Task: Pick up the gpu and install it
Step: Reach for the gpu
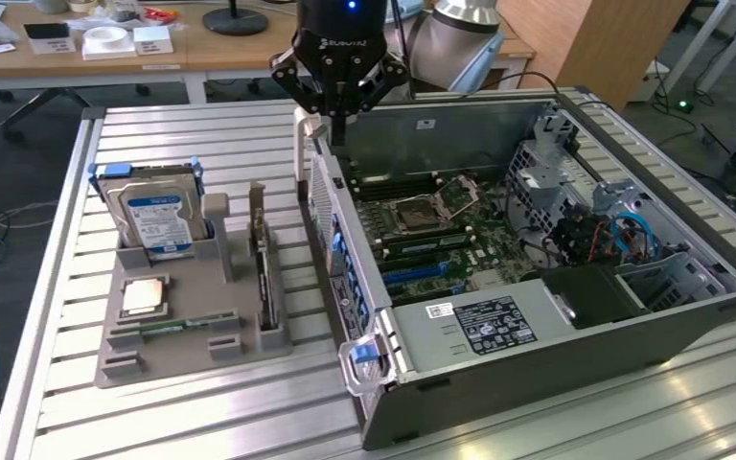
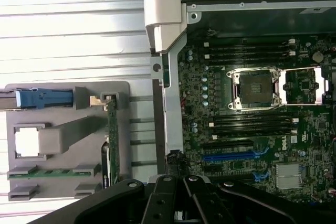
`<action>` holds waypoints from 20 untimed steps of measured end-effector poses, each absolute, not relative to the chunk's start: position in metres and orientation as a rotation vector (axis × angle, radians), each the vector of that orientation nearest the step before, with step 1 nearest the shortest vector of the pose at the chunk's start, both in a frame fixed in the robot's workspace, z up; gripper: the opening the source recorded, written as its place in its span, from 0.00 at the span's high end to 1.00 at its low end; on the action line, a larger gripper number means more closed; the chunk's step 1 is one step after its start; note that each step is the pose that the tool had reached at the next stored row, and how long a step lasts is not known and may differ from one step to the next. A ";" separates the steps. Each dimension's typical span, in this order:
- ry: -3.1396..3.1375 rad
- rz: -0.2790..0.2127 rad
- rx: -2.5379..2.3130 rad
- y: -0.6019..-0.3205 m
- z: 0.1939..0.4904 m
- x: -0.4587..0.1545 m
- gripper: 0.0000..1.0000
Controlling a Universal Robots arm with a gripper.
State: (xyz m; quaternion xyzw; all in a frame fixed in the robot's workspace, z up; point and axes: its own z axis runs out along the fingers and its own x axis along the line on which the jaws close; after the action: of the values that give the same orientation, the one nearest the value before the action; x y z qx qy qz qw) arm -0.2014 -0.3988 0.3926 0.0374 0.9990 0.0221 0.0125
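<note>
The gpu (image 1: 264,273) (image 2: 111,140) stands on its long edge in the slot of the grey holder (image 1: 176,356) (image 2: 68,103) that lies nearest the computer case (image 1: 535,356). It's a thin card: from the wrist view I get a green board edge with a dark strip alongside it. Nothing is touching it. My gripper (image 1: 333,120) (image 2: 176,163) hangs pointing straight down over the case wall that faces the holder, towards its far end. The fingers are pinched together with nothing between them, well apart from the card. Beside the card on the holder, the hard drive (image 1: 164,216) with its blue label stands upright. The case lies open on the slatted table (image 1: 150,422), motherboard (image 1: 432,235) (image 2: 247,145) exposed, CPU socket (image 1: 420,213) (image 2: 255,87) uncovered
</note>
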 end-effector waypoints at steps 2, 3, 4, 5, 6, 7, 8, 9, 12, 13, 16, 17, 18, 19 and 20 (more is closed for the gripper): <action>3.114 0.069 0.117 -0.399 0.393 -0.203 0.89; 3.114 0.069 0.117 -0.399 0.393 -0.203 0.89; 3.114 0.069 0.117 -0.399 0.393 -0.204 0.89; 3.114 0.069 0.117 -0.399 0.393 -0.205 0.89; 3.114 0.069 0.117 -0.399 0.393 -0.205 0.89; 3.114 0.069 0.117 -0.399 0.393 -0.206 0.89; 3.114 0.069 0.117 -0.399 0.393 -0.207 0.89; 3.114 0.069 0.116 -0.399 0.393 -0.207 0.89; 3.114 0.069 0.117 -0.399 0.393 -0.211 0.89; 3.114 0.069 0.117 -0.399 0.393 -0.212 0.89; 3.114 0.069 0.117 -0.399 0.392 -0.217 0.89; 3.114 0.069 0.117 -0.399 0.392 -0.219 0.89; 3.114 0.069 0.117 -0.399 0.392 -0.221 0.89; 3.114 0.069 0.117 -0.399 0.392 -0.223 0.89; 3.114 0.069 0.117 -0.399 0.392 -0.225 0.89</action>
State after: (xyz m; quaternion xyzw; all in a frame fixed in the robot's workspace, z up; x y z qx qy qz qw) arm -0.2246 -0.3989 0.3925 0.0374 0.9990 0.0220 0.0125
